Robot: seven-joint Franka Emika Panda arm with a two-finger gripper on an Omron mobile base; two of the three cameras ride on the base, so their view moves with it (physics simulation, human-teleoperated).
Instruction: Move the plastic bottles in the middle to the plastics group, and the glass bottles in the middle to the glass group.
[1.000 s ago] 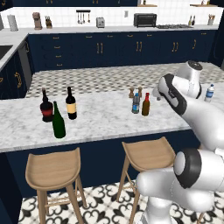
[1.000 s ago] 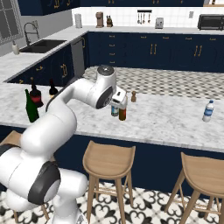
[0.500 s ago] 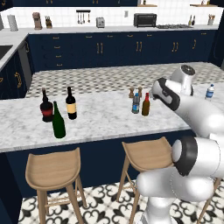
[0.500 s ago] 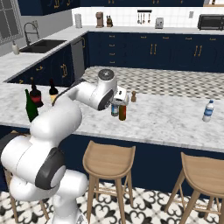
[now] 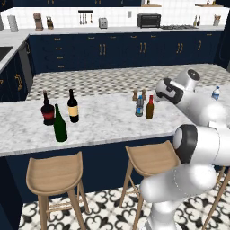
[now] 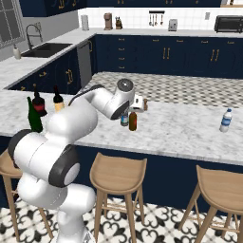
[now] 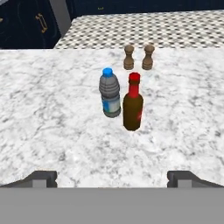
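Standing upright just ahead of my hand [image 7: 112,177], the small bluish plastic bottle [image 7: 110,92] with its blue cap and the amber-brown glass bottle [image 7: 132,103] with its red cap sit side by side on the marble surface [image 7: 52,113], nearly touching; whether they actually touch I cannot tell. In the hand view the plastic bottle lies slightly left of centre between my fingertips [image 7: 41,178] and the amber bottle slightly right of centre and a little nearer to me. My hand is released, the jaws spread wide and grasping nothing, both tips well above the surface and apart from either bottle. Beyond the two bottles, farther from my hand, two small wooden shakers [image 7: 138,57] stand upright as a pair, near each other but apart. In the left base view my hand [image 5: 161,92] hangs just to the right of the amber bottle [image 5: 149,108] and the bluish bottle [image 5: 139,106]. Far off to my hand's left on the same surface stand the tall plain dark green bottle [image 5: 59,124], the squat wine bottle with the red label [image 5: 47,109] and the slimmer wine bottle with the yellow-orange label [image 5: 72,107]; the green bottle is in front of the other two, near them. Well away to my hand's right, the pale clear water bottle [image 6: 226,120] stands alone near the far end of the surface.
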